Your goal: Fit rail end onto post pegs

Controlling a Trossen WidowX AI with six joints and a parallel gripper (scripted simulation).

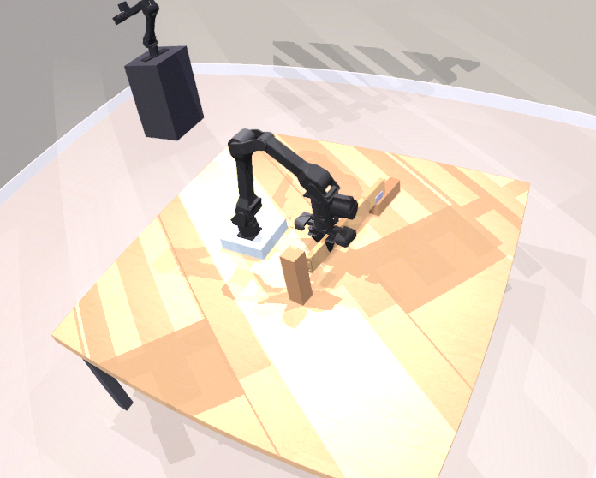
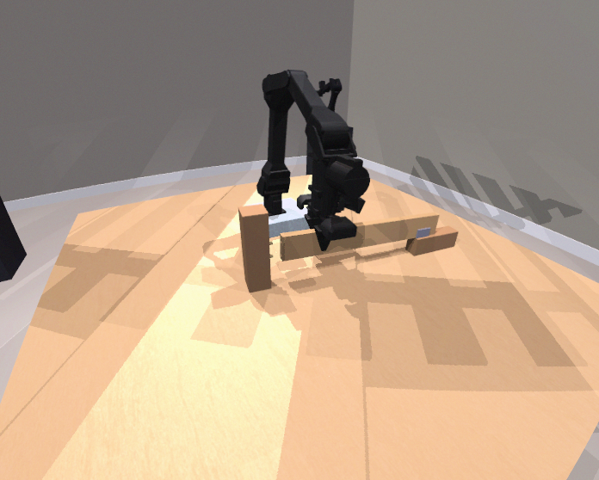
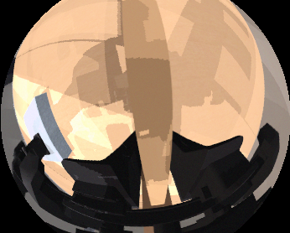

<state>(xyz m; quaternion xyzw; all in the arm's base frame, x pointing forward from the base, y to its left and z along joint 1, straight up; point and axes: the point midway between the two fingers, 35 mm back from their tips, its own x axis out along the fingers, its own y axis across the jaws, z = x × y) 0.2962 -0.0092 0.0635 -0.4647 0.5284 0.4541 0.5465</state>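
Standing upright on the table [image 1: 408, 368] [image 2: 200, 400] [image 3: 209, 63], the post [image 1: 296, 278] [image 2: 255, 249], directly ahead of the near end of the rail [image 1: 366, 204] [image 2: 382, 230] [image 3: 151, 92]. Jutting from the post toward that end, the two small pegs [image 2: 270, 256], in the gap between, bare along the part that shows. Raised off the table at its near end, the rail, close to the post but apart from it. Clamped on the rail from both sides, between the post and the block, the claw [image 1: 323, 242] [image 2: 318, 235] [image 3: 149, 130], hiding part of the wood. Well away from the post, at the rail's far end, the low block [image 1: 390, 194] [image 2: 434, 242] with its pale bracket [image 1: 379, 196] [image 2: 423, 232] against the rail; too small to tell how deeply seated. Near the post and beside the line of the rail, the pale blue base [image 1: 241, 246] [image 2: 287, 225] [image 3: 50, 121] under the arm [image 1: 288, 159] [image 2: 312, 107], with the arm arching over to the rail. Far beyond the post, off the table, a dark pedestal [image 1: 163, 99] [image 2: 310, 155] bearing another black arm [image 1: 150, 25] [image 2: 335, 92]. Across the tabletop around the post, patchy light and shadow.
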